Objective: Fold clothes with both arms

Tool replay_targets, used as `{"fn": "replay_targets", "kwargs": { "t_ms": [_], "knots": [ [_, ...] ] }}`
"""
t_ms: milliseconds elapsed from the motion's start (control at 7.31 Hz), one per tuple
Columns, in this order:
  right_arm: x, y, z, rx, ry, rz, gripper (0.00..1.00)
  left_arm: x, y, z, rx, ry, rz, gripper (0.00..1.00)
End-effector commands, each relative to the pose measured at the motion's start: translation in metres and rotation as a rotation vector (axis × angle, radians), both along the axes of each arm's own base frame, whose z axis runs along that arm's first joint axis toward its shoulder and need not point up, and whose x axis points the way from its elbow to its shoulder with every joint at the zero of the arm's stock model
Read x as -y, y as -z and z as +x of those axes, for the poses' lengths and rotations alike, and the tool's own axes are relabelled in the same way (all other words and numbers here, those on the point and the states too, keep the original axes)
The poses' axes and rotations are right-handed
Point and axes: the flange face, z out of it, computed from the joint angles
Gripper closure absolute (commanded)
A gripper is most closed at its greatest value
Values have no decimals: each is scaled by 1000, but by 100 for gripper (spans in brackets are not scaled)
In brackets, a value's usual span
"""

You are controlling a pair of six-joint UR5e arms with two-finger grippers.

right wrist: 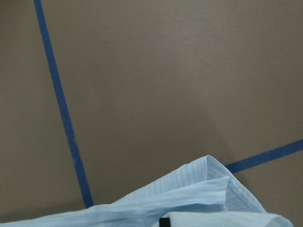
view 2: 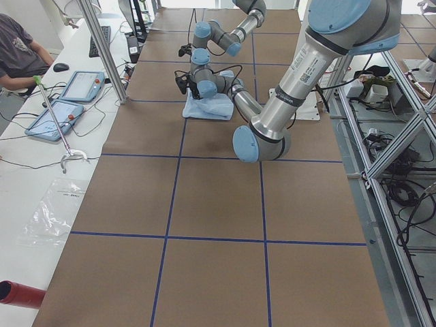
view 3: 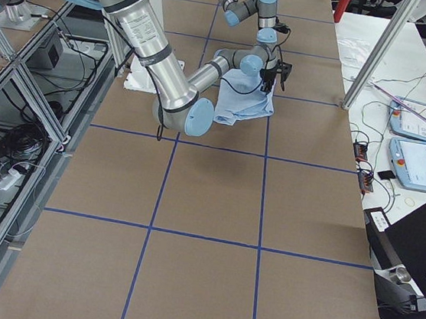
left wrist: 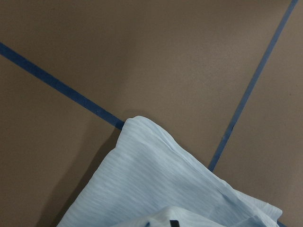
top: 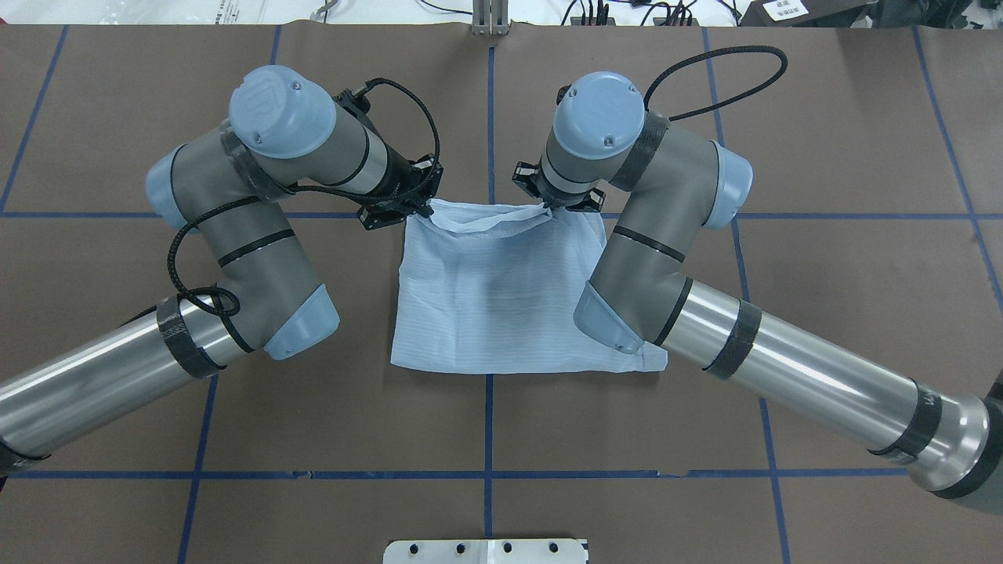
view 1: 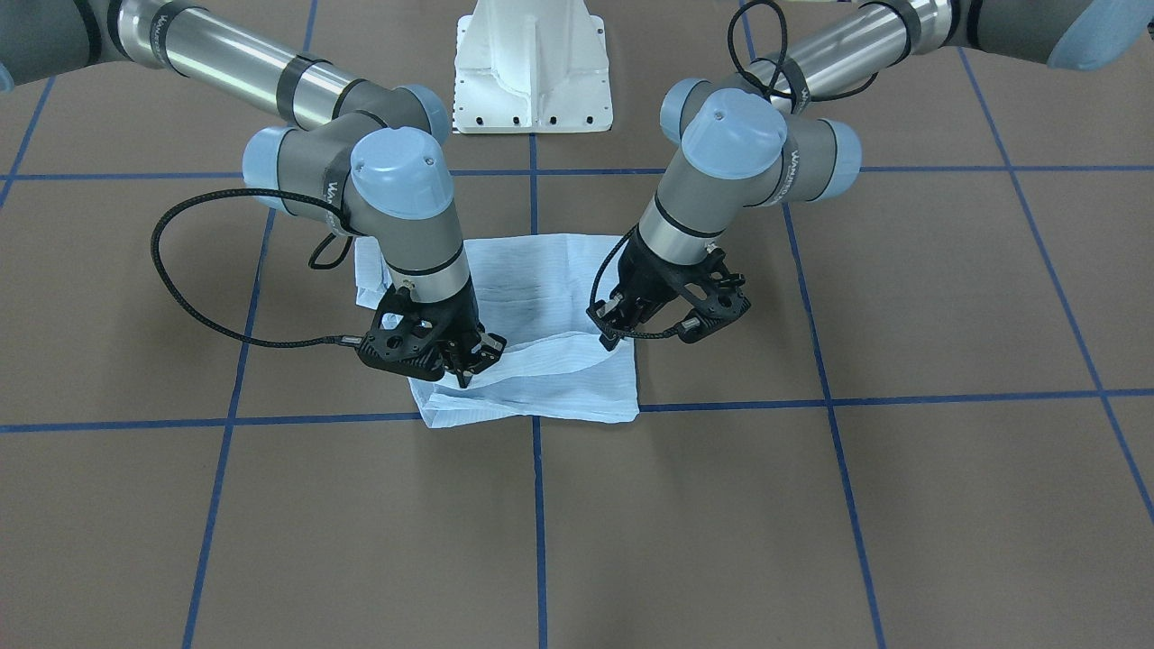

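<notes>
Shirt (top: 501,298) lies on table (top: 823,313), straddling the centre tape line (top: 488,423). Pedestal base (view 1: 532,72) is behind shirt, well apart. Left gripper (view 1: 611,335) is at shirt's far-left corner and right gripper (view 1: 464,368) at its far-right corner. Right arm (top: 783,352) crosses above shirt's near-right corner.

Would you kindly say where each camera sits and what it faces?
Front: across the table, facing the robot; left arm, right arm, base, shirt.
Overhead: behind robot, looking down; both arms.
Exterior left: table's left end; left arm near.
Exterior right: right end; right arm near.
Left wrist: down onto a shirt corner.
Right wrist: another shirt corner.
Front and overhead share the shirt.
</notes>
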Motion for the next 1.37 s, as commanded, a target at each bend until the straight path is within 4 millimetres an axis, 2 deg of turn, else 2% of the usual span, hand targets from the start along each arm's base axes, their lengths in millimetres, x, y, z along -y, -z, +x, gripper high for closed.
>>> {"fn": "replay_targets", "kwargs": {
  "t_ms": [0, 137, 411, 547, 684, 821, 958, 1095, 1232],
  "knots": [
    [2, -4, -2, -1, -2, -3, 55, 3, -3, 2, 4, 2, -4, 84],
    [4, -7, -3, -4, -4, 5, 1, 2, -3, 2, 4, 2, -3, 1],
    [25, -2, 19, 34, -24, 7, 0, 24, -1, -22, 4, 47, -2, 0],
    [26, 0, 21, 52, -5, 20, 0, 35, -4, -34, 14, 67, -5, 0],
    [31, 4, 31, 49, 20, 42, 0, 42, -10, -47, 44, 49, 47, 0],
    [55, -11, 70, 52, 45, -3, 0, 42, -38, -74, 97, 11, 142, 0],
    [76, -35, 117, -14, 89, 32, 0, 41, -65, -119, 149, -19, 253, 0],
    [86, -68, 174, -109, 156, 100, 0, 37, -92, -158, 209, -56, 350, 0],
    [94, -108, 231, -195, 233, 161, 0, 34, -128, -206, 264, -113, 414, 0]
  ]
}}
